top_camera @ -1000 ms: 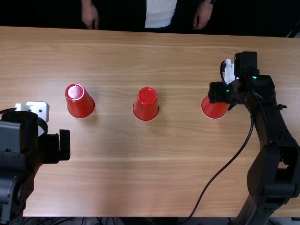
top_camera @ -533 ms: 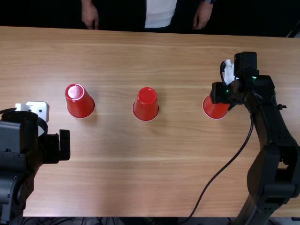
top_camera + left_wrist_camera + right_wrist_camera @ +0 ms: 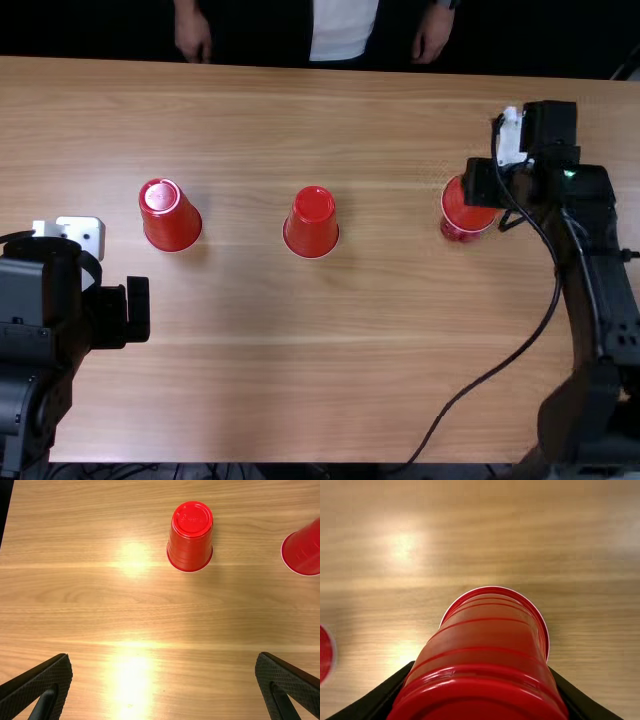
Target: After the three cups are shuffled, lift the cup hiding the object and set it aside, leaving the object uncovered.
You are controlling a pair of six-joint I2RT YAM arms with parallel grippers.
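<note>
**Right gripper clamped on the right-hand cup**

From above we see three red cups in a row across the middle of the table [image 3: 320,120]. The left cup [image 3: 170,216] and the middle cup [image 3: 311,223] stand upside down, well apart. The right cup [image 3: 460,214] is in the right part of the frame, with the right gripper [image 3: 478,190] closed around its upturned base end. We cannot tell whether its rim is touching the wood. The left gripper [image 3: 137,310] is in the lower left, well short of the cups and holding nothing. The small white block [image 3: 80,232] at its top is part of it.

In the left wrist view we see that gripper's two fingers [image 3: 37,685] far apart in the bottom corners, with bare wood between them. The left cup stands in the upper middle, and the middle cup is cut off by the right edge.

In the right wrist view the right cup takes up the lower middle, its base toward us and its white-edged rim farther off. A black finger [image 3: 385,695] presses against each side. A sliver of red shows at the left edge.
</note>
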